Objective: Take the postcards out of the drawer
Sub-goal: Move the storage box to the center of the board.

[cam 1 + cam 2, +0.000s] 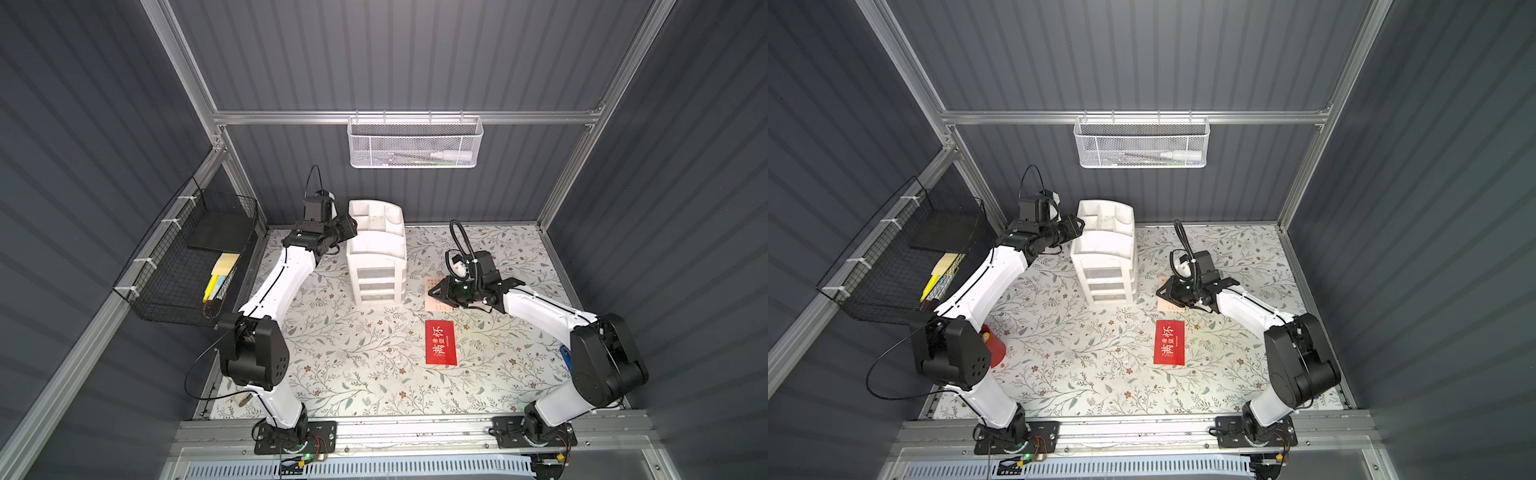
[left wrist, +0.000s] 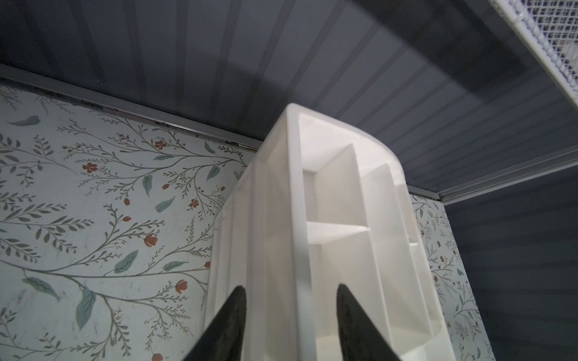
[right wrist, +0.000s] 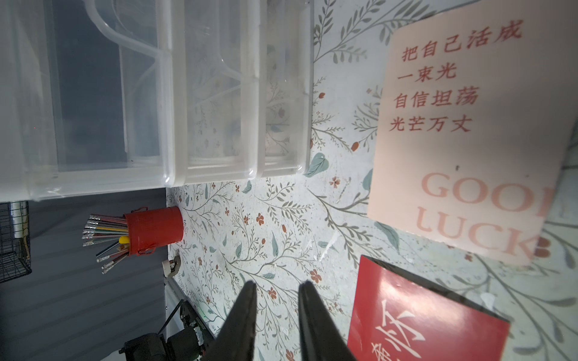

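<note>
The white drawer unit (image 1: pixel 376 253) stands at the back of the floral table; its translucent drawers (image 1: pixel 377 286) look pushed in. A red postcard (image 1: pixel 441 343) with white characters lies flat in front of it. A pale peach postcard (image 1: pixel 432 286) lies beside the unit, partly under my right gripper (image 1: pixel 431 293). In the right wrist view that gripper (image 3: pixel 276 284) is narrowly open with nothing between its fingers, above bare table next to the red postcard (image 3: pixel 422 318) and the peach postcard (image 3: pixel 469 125). My left gripper (image 2: pixel 291 289) is open, its fingers either side of the unit's upper side wall (image 2: pixel 294 218).
A red cup of pencils (image 1: pixel 994 345) stands by the left arm's base. A black wire basket (image 1: pixel 187 266) with yellow sticky notes hangs on the left wall. A white mesh basket (image 1: pixel 415 143) hangs on the back wall above the unit.
</note>
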`<state>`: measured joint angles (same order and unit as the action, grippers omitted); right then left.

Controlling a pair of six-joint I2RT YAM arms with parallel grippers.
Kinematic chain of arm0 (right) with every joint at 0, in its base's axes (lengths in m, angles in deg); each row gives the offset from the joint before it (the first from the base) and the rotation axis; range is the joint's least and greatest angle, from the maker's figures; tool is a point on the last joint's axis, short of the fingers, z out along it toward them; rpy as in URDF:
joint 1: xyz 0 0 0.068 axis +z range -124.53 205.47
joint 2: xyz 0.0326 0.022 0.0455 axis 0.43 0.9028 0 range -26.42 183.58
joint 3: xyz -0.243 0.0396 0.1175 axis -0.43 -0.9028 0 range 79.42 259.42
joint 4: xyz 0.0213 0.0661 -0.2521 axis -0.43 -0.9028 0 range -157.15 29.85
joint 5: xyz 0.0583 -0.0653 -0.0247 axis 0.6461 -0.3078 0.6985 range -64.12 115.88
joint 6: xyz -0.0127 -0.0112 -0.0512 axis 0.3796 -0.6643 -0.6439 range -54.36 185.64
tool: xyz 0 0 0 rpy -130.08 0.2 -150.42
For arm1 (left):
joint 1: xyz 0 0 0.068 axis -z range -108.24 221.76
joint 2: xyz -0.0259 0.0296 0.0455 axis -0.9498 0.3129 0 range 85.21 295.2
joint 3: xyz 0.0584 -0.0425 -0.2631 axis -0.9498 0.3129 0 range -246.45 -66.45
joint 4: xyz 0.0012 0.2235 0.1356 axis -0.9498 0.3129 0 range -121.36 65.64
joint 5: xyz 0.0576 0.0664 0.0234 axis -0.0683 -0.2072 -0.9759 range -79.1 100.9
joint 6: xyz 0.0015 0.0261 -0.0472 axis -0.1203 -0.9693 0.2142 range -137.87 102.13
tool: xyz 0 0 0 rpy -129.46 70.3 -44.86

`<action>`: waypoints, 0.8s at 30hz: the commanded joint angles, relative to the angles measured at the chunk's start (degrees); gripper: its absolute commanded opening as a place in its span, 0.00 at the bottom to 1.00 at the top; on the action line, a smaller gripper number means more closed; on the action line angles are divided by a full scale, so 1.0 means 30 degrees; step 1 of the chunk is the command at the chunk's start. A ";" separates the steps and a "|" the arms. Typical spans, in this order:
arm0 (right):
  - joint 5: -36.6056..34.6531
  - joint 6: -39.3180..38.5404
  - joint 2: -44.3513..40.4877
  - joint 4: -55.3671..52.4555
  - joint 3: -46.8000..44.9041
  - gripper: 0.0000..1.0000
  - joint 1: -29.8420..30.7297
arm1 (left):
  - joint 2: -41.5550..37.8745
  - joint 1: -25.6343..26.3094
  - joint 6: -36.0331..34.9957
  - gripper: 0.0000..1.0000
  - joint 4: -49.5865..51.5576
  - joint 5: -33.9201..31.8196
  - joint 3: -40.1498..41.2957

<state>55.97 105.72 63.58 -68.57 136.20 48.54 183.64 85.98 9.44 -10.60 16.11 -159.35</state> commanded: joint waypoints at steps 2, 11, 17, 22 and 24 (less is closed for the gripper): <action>0.0156 0.0001 0.0111 0.0242 0.0294 0.28 -0.0102 | 0.0196 0.0065 -0.1231 0.54 0.1351 0.0226 -0.1511; -0.0983 -0.0780 -0.0816 -0.0649 0.0433 0.34 -0.0544 | -0.1780 0.0065 -0.3463 0.69 0.2971 -0.0775 -0.2388; -0.1994 -0.2029 -0.2418 -0.2430 0.0876 0.44 -0.1450 | -0.4178 0.0065 -0.5200 0.81 0.3774 -0.3131 -0.2730; -0.3018 -0.2638 -0.4332 -0.3264 0.0640 0.64 -0.2991 | -0.5500 0.0065 -0.6302 0.86 0.4765 -0.4809 -0.2467; -0.2901 -0.2894 -0.5166 -0.3285 0.0421 0.71 -0.4110 | -0.6124 0.0065 -0.6378 0.89 0.4665 -0.5358 -0.1738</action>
<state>49.19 99.40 50.95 -76.35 137.55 39.60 166.22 85.98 -6.63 0.63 4.55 -166.17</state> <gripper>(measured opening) 0.697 0.887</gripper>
